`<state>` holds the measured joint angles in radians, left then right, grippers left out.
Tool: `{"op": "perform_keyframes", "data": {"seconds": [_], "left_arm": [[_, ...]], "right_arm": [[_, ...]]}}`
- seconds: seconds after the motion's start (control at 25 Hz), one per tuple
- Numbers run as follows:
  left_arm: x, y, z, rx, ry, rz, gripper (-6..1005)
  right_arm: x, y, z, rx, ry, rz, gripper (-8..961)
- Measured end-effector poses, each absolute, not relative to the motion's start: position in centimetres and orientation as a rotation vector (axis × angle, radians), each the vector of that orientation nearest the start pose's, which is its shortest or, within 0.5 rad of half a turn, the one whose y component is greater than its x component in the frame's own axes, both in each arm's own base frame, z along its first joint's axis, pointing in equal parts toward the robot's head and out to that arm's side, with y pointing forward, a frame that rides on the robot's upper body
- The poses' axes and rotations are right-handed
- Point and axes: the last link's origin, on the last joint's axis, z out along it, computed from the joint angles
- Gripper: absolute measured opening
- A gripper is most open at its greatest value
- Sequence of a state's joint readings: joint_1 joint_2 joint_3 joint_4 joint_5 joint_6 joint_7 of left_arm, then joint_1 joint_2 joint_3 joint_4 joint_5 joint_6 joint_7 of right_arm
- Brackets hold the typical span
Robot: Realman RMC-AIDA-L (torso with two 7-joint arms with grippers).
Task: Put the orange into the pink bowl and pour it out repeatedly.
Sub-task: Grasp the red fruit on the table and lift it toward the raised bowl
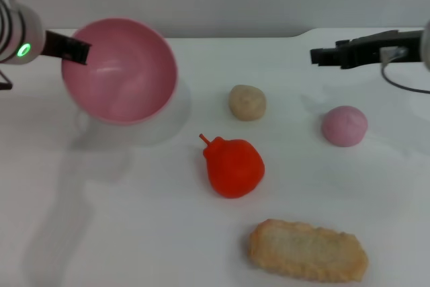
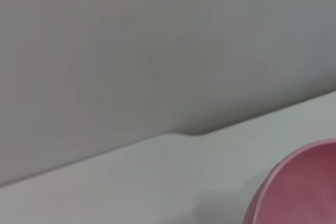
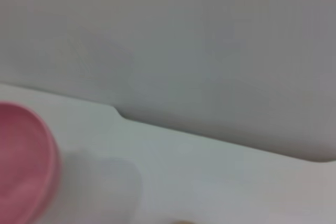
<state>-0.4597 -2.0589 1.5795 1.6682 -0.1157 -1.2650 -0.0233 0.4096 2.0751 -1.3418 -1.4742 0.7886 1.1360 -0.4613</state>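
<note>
The pink bowl point(image 1: 121, 75) hangs tilted above the table at the left, its empty inside facing the table's middle. My left gripper point(image 1: 74, 48) is shut on its rim, one black finger lying over the edge. Parts of the bowl point(image 2: 299, 187) point(image 3: 23, 161) show in both wrist views. The orange point(image 1: 233, 166), glossy orange-red with a small stem nub, lies on the white table near the middle, right of and nearer to me than the bowl. My right gripper point(image 1: 322, 55) hovers at the far right, apart from everything.
A beige lumpy ball point(image 1: 246, 102) sits just behind the orange. Below the right gripper rests a dull pink ball point(image 1: 344, 126). A breaded toy cutlet point(image 1: 308, 250) lies near the front edge. A grey wall closes the back of the table.
</note>
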Motion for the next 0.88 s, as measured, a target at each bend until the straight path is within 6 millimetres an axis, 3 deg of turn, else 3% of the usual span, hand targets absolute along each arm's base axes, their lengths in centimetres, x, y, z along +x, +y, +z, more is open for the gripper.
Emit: {"op": "perform_keyframes", "data": {"seconds": [0.08, 0.16, 0.36, 0.56, 0.88], "left_arm": [[-16.5, 37.8, 5.2, -1.922, -0.931, 0.214, 44], [-18.3, 38.0, 5.8, -1.9, -1.013, 0.239, 44], [-19.4, 38.5, 5.8, -1.888, -1.051, 0.272, 44], [-19.4, 39.1, 6.0, -1.879, -1.057, 0.27, 44], [-19.0, 39.6, 6.5, -1.868, -1.059, 0.258, 44]], "right_arm": [[17.5, 37.8, 2.1, -2.29, 1.011, 0.166, 572], [17.3, 38.0, 0.9, -2.297, 0.975, 0.136, 574], [16.5, 38.2, -1.5, -2.317, 0.918, 0.113, 605], [15.3, 38.3, -3.3, -2.344, 0.888, 0.125, 744], [14.5, 37.3, -6.2, -2.385, 0.909, 0.123, 742]]}}
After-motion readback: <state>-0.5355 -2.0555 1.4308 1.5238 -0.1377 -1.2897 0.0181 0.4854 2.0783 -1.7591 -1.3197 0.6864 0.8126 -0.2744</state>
